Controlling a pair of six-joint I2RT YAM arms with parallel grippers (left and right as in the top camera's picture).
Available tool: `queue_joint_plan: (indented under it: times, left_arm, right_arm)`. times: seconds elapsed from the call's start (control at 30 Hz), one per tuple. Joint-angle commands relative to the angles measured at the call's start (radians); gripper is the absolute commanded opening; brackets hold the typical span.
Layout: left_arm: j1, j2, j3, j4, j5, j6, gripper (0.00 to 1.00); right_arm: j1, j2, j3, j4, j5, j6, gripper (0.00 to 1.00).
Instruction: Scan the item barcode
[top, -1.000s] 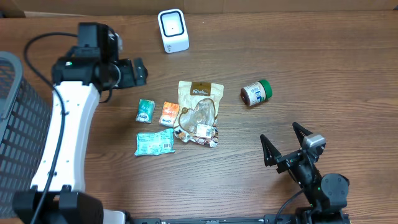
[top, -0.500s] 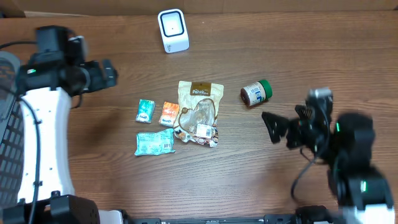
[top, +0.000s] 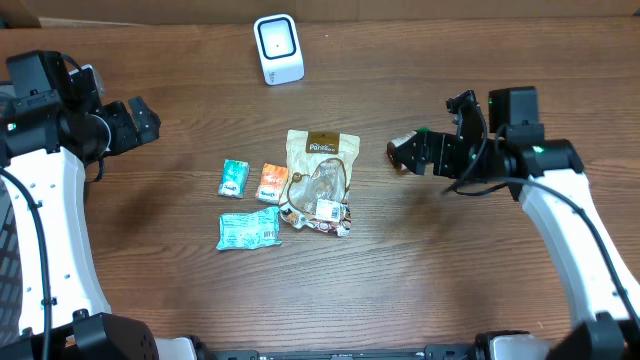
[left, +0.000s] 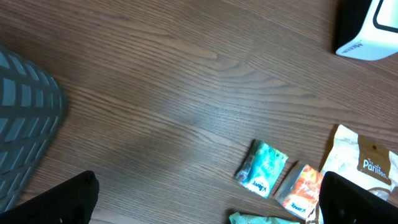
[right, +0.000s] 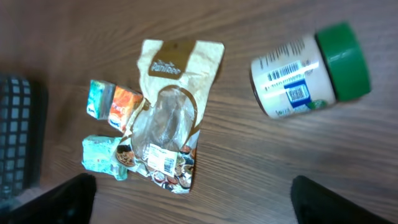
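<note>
Nearest the counter's (top: 420, 300) near edge lay a flat teal packet (top: 248, 229), its print too small to read. Just beyond it were two smaller packets side by side, one teal (top: 234, 178) and one orange (top: 271, 183), the orange one carrying white lettering that could not be made out. That made three packets in all, two teal and one orange.

Beside them, about mid-counter, lay one cream and brown snack bag (top: 318, 180). Its brown header showed a name beginning "Pan", the rest unclear, and a white barcode sticker sat near its lower end.

Toward the right edge lay a single jar (right: 305, 78) on its side, with a green lid and a white label facing up. The label bore a black barcode, a small square code on a blue patch and lines of fine print too small to read.

The right hand (top: 430, 150) hung over the jar, its fingers spread wide and holding nothing. The left hand (top: 148, 120) hovered near the far left corner, likewise spread and empty.

One grey mesh basket (left: 25, 124) stood at the left edge.

Farthest off, by the far edge, stood one white scanner (top: 278, 48) with a dark face, well apart from the jar. The lettering on its side was illegible.
</note>
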Motion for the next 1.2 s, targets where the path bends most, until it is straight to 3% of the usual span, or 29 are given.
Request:
queue_joint_plan:
  times: [0.0, 0.1, 0.2, 0.43, 0.83, 1.17]
  left_arm:
    - [-0.002, -0.026, 0.010, 0.001, 0.013, 0.027, 1.00]
    - [-0.002, -0.026, 0.010, 0.001, 0.013, 0.027, 1.00]
    - [-0.002, -0.026, 0.010, 0.001, 0.010, 0.027, 1.00]
    - [-0.002, -0.026, 0.010, 0.001, 0.010, 0.027, 1.00]
    - [-0.002, -0.026, 0.010, 0.001, 0.010, 0.027, 1.00]
    - [-0.002, -0.026, 0.010, 0.001, 0.010, 0.027, 1.00]
  right_arm:
    - [0.004, 0.051, 0.024, 0.023, 0.051, 0.257, 1.00]
    - [0.012, 0.095, 0.023, 0.048, 0.195, 0.537, 1.00]
    - [0.042, 0.120, 0.016, 0.116, 0.319, 0.706, 1.00]
    - [0.107, 0.187, 0.015, 0.204, 0.481, 0.856, 1.00]
    - [0.135, 0.369, 0.015, 0.282, 0.600, 0.864, 1.00]
    - [0.135, 0.392, 0.015, 0.340, 0.606, 0.729, 0.65]
